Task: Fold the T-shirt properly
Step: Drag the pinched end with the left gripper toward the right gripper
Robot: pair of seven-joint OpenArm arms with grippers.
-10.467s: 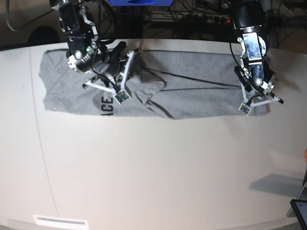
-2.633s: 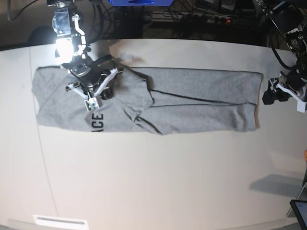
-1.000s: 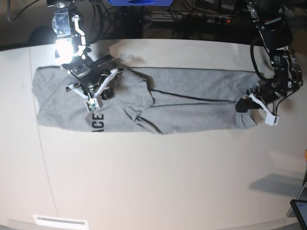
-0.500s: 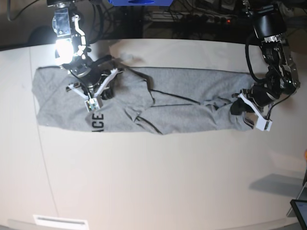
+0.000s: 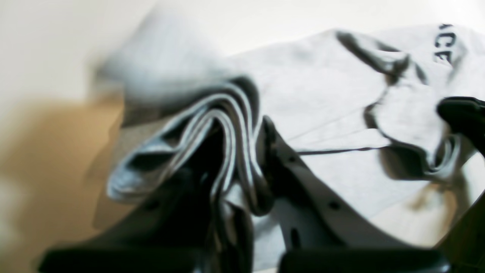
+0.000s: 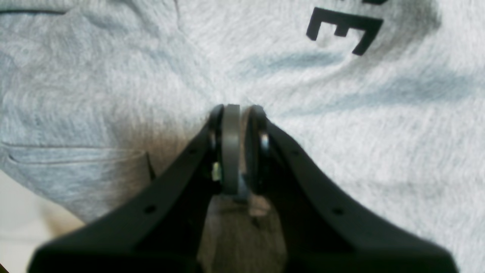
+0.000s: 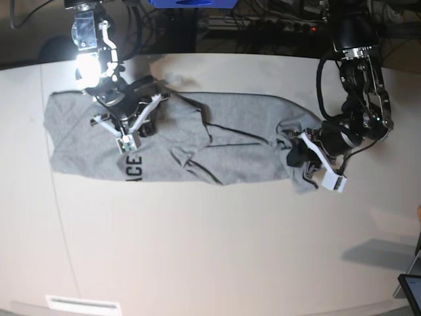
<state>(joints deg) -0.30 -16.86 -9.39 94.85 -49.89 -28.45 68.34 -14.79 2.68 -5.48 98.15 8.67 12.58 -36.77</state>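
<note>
Across pale table (image 7: 197, 250), T-shirt (image 7: 223, 141) lies; left pincer (image 7: 304, 160) clamps its bunched hem, right pincer (image 7: 131, 128) pinches its chest.

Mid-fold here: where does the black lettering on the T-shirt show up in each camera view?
Base: lettering on the T-shirt, lower left, below the right gripper.
Left wrist: lettering top right, far end.
Right wrist: the "E" top, right of centre.
Shared landmark: the lettering's "E".
</note>
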